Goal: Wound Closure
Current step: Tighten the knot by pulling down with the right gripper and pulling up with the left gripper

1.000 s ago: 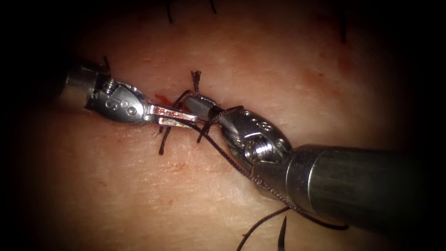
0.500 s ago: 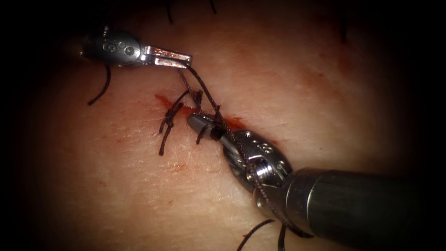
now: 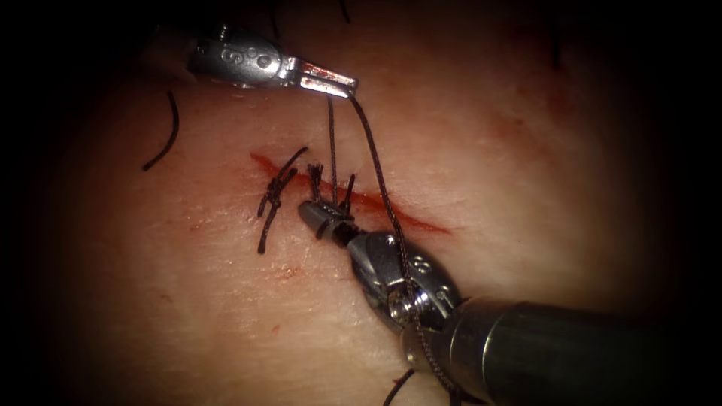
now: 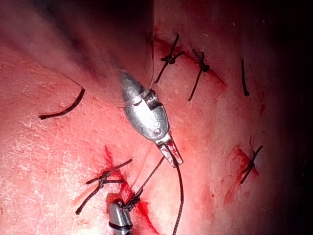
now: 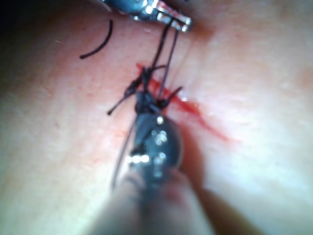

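both pincers (image 3: 340, 81) (image 3: 316, 214) on thread (image 3: 376, 173) over tissue (image 3: 188, 301)

The right hand (image 3: 320, 216) is blurred in the right wrist view, so its grip on the thread (image 3: 376, 169) cannot be judged there. In the endoscope view its shaft (image 3: 571, 353) is cut off by the picture's edge, and the thread is lost behind it. The left hand (image 3: 331, 81) is cut off at the edge of the right wrist view. The needle's place cannot be told.
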Controlling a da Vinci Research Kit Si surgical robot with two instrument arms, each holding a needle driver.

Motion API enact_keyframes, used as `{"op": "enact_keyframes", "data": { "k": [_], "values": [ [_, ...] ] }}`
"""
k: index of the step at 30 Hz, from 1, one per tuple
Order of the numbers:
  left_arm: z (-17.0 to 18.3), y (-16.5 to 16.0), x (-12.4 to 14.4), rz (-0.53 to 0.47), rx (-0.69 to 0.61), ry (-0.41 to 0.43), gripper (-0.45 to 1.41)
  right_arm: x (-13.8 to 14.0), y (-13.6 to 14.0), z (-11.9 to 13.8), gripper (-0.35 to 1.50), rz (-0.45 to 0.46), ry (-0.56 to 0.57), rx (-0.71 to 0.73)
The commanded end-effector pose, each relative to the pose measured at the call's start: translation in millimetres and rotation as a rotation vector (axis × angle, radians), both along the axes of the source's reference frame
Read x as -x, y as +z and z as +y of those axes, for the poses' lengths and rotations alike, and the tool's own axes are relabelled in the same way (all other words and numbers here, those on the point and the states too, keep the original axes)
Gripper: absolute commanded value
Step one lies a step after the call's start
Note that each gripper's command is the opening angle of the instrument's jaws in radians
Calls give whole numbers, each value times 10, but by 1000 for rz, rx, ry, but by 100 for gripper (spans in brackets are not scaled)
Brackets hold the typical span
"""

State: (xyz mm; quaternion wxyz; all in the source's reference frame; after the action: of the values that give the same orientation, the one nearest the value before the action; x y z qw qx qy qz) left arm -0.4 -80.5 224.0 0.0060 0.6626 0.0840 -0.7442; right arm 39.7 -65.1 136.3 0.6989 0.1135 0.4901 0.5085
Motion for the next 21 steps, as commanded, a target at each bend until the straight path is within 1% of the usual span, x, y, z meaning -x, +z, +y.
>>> {"op": "enact_keyframes", "data": {
  "k": [1, 2, 3, 5, 9, 10, 12, 17, 18, 19, 20, 21],
  "values": [
    [-1, 7, 5, 1, -2, -3, -45, -4, -6, -10, -35, -9, -10, -14],
    [1, 8, 4, 1, -2, -2, -45, 0, -16, -13, -35, -35, -4, -24],
    [1, 8, 4, 1, -2, -2, -45, 0, -16, -13, -35, -35, -4, -24],
    [1, 8, 1, 0, -8, 0, -45, 9, -26, -17, -35, -52, -1, -33],
    [1, 8, -2, -2, -8, 3, -45, 15, -29, -16, -35, -60, 0, -37],
    [1, 8, -6, -6, -8, 10, -45, 21, -32, -14, -35, -61, 0, -40],
    [2, 8, -9, -4, -8, 8, -45, 24, -33, -13, -35, -67, 3, -42],
    [12, 8, -16, 5, -10, 1, -45, 21, -36, -18, -35, -81, 23, -42],
    [15, 8, -16, 6, -12, 0, -45, 17, -36, -19, -35, -99, 5, -17],
    [19, 8, -15, 7, -14, -2, -45, 15, -34, -18, -35, -142, -73, 59],
    [19, 8, -15, 7, -14, -2, -45, 15, -34, -18, -35, -142, -73, 59],
    [21, 7, -13, 8, -16, -4, -45, 16, -31, -13, -35, -163, -167, 147]
  ]
}}
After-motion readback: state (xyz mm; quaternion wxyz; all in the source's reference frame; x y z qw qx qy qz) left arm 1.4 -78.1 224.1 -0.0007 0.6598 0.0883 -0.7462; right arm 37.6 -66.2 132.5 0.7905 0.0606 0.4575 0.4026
